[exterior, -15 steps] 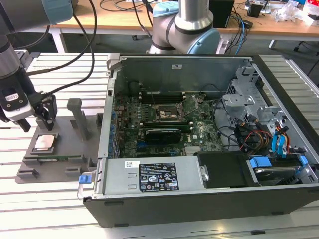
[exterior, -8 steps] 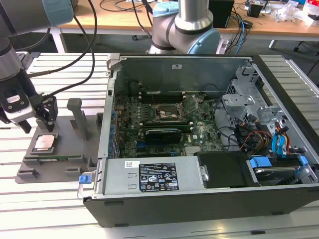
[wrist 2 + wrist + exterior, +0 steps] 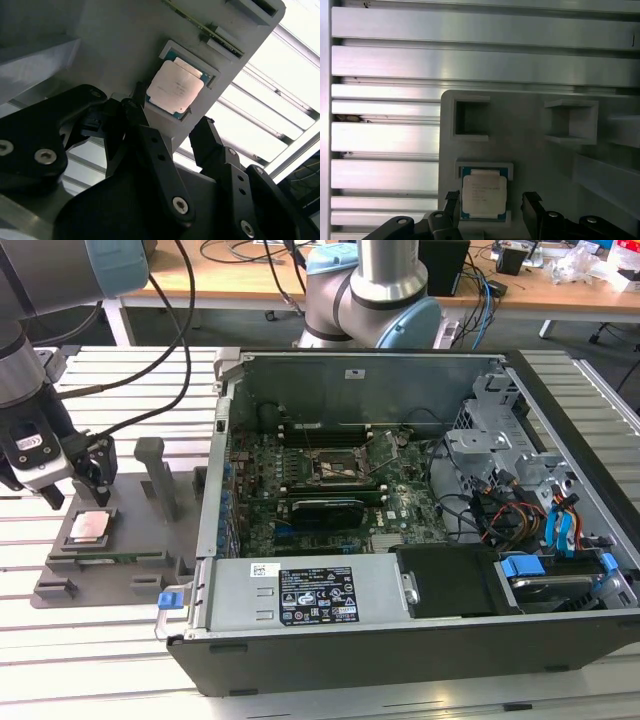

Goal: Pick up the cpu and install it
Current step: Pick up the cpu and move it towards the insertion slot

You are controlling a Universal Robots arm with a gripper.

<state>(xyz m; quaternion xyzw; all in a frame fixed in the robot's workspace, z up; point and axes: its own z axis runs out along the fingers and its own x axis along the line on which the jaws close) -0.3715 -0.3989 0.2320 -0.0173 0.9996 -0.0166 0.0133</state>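
Note:
The cpu (image 3: 90,527), a small flat square chip with a pale metal top, lies in a shallow pocket of the grey fixture plate (image 3: 125,562) at the exterior view's left. My gripper (image 3: 77,490) hangs just above it, open, with one black finger on either side of the chip and nothing held. Both wrist views show the cpu (image 3: 175,88) (image 3: 484,194) between the spread fingertips of the gripper (image 3: 170,112) (image 3: 491,200), with the fixture plate (image 3: 115,45) (image 3: 535,170) under it. The black socket (image 3: 335,468) sits on the motherboard inside the open computer case (image 3: 400,640).
A grey upright post (image 3: 155,475) and raised blocks stand on the fixture plate beside the gripper. The case wall (image 3: 215,480) rises at the exterior view's right of the plate. A second arm's base (image 3: 380,290) and cables sit behind the case. Slatted aluminium tabletop (image 3: 385,137) surrounds the plate.

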